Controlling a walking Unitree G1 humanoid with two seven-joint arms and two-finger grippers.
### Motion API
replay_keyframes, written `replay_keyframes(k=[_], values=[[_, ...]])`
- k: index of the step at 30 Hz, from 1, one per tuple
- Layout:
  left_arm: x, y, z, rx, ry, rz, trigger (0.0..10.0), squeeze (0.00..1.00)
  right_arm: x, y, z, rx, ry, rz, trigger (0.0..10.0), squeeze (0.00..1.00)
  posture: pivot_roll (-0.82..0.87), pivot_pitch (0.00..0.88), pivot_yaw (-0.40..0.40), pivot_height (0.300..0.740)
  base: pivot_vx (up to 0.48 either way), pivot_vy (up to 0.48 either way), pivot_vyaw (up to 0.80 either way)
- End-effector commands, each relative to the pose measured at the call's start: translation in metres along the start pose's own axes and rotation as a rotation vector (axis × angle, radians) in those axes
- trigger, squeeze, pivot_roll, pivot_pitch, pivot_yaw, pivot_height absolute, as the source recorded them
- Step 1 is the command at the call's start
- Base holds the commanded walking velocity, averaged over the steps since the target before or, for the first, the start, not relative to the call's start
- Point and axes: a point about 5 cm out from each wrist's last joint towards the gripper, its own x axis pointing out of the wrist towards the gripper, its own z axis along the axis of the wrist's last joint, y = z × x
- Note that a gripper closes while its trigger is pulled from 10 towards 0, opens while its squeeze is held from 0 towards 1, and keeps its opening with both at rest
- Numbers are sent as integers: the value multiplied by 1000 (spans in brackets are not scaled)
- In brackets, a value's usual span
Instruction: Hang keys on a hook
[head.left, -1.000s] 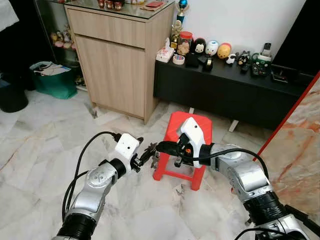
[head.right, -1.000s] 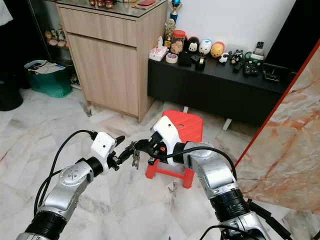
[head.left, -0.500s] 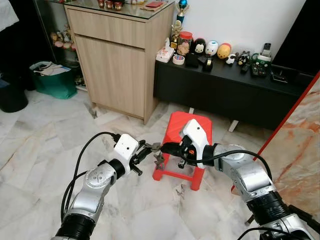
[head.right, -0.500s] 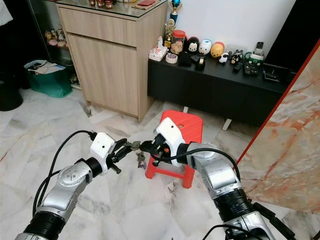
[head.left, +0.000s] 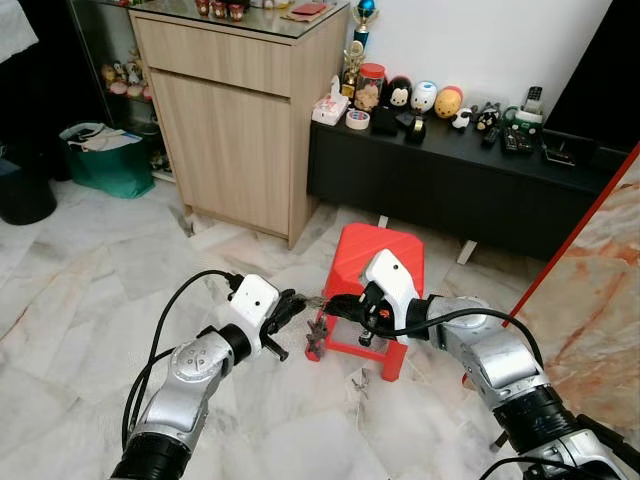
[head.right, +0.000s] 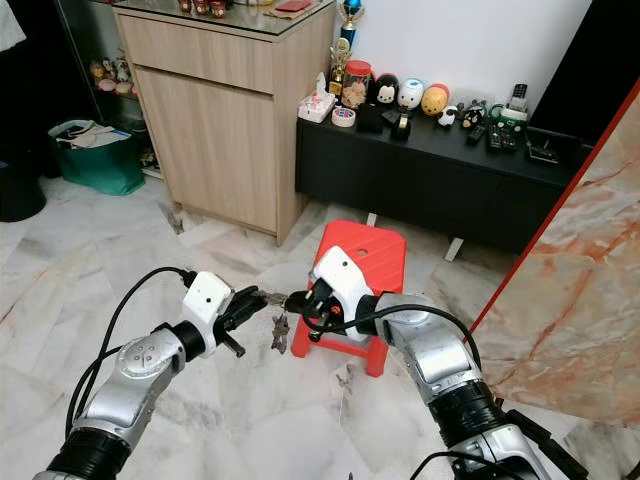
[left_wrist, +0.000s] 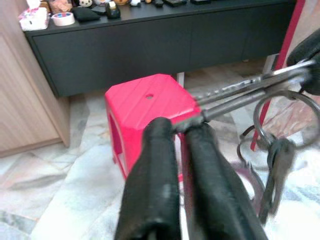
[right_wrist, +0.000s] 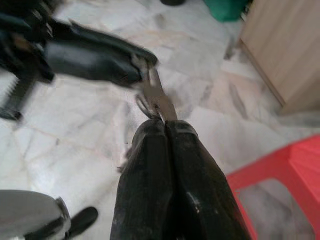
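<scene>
Left wrist view shows the left gripper (left_wrist: 192, 125) with its two fingers (left_wrist: 155, 185) pressed together on the tip of a long key blade, so it is closed on the keys (left_wrist: 272, 145). The ring and the other keys dangle near the blade's far end, where the right gripper's dark tip meets it. In the right wrist view the right gripper (right_wrist: 165, 121) is likewise pinched tight, clamping the opposite end of that blade. Both grippers thus hold one bunch between them, high over the marble floor (head.left: 70, 300), just left of the red stool (head.left: 375, 262).

No hook can be made out in these views. The step in hand looks like a handover. To do it well, one gripper should keep its clamp firm while the other lets go cleanly, without tugging the blade sideways. The holder should end up gripping a blade so the ring hangs free.
</scene>
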Motion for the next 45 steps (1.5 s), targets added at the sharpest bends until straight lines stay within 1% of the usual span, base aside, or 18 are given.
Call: replay_keyframes(k=[1, 3, 7, 8, 9, 10, 16, 20, 21, 22, 23, 28, 29, 38, 39, 44, 45], values=[[0, -1, 4, 2, -17, -11, 0, 0, -5, -7, 0, -10, 11, -35, 10000, 0, 94, 0, -127, 729, 0, 0, 0], [0, -3, 5, 11, -21, -25, 0, 0, -5, -11, 1, -4, 6, -61, 10000, 0, 94, 0, -127, 729, 0, 0, 0], [-2, -3, 5, 39, -13, -29, 0, 0, -5, -12, 1, -5, 3, -65, 10000, 0, 95, 0, -130, 729, 0, 0, 0], [-2, -3, 4, 41, -11, -28, 353, 0, -5, -12, 2, -6, 2, -65, 10000, 0, 95, 0, -130, 729, 0, 0, 0], [-3, -3, 4, 56, -3, -25, 4824, 0, -4, -13, 2, -7, 2, -66, 10000, 0, 97, 0, -131, 729, 0, 0, 0], [-3, -3, 3, 60, -1, -28, 10000, 0, -4, -13, 2, -8, 1, -64, 10000, 0, 97, 0, -131, 729, 0, 0, 0], [-5, -4, 2, 62, 0, -38, 10000, 0, -2, -12, 3, -10, -2, -58, 10000, 0, 97, 0, -132, 729, 0, 0, 0], [-4, -6, 6, 66, -20, -53, 10000, 0, 0, -12, 4, -9, -6, -56, 10000, 0, 97, 0, -133, 729, 0, 0, 0], [-4, -6, 6, 67, -21, -54, 10000, 231, 0, -12, 4, -9, -6, -56, 10000, 0, 97, 0, -133, 729, 0, 0, 0], [-4, -8, 7, 68, -25, -70, 10000, 984, 1, -13, 4, -9, -8, -55, 10000, 0, 97, 0, -133, 729, 0, 0, 0], [-4, -8, 7, 71, -26, -77, 10000, 1000, 1, -13, 5, -9, -9, -55, 10000, 0, 97, 0, -133, 729, 0, 0, 0], [-5, -10, 9, 89, -27, -97, 10000, 1000, 2, -14, 7, -9, -15, -59, 10000, 0, 96, 0, -133, 729, 0, 0, 0], [-5, -10, 9, 99, -25, -103, 10000, 0, 2, -15, 9, -9, -21, -59, 10000, 0, 98, 0, -134, 729, 0, 0, 0], [-8, -11, 8, 115, -15, -123, 10000, 0, 7, -15, 24, -30, -60, -44, 10000, 0, 99, 0, -137, 729, 0, 0, 0], [-8, -12, 8, 111, -16, -132, 10000, 1000, 8, -14, 27, -37, -69, -39, 10000, 0, 99, 0, -137, 729, 0, 0, 0], [-7, -13, 9, 122, -14, -138, 10000, 1000, 9, -14, 32, -45, -79, -34, 10000, 0, 99, 0, -139, 729, 0, 0, 0], [-7, -13, 9, 132, -16, -136, 10000, 804, 10, -13, 35, -52, -85, -30, 10000, 0, 101, 0, -141, 729, 0, 0, 0]])
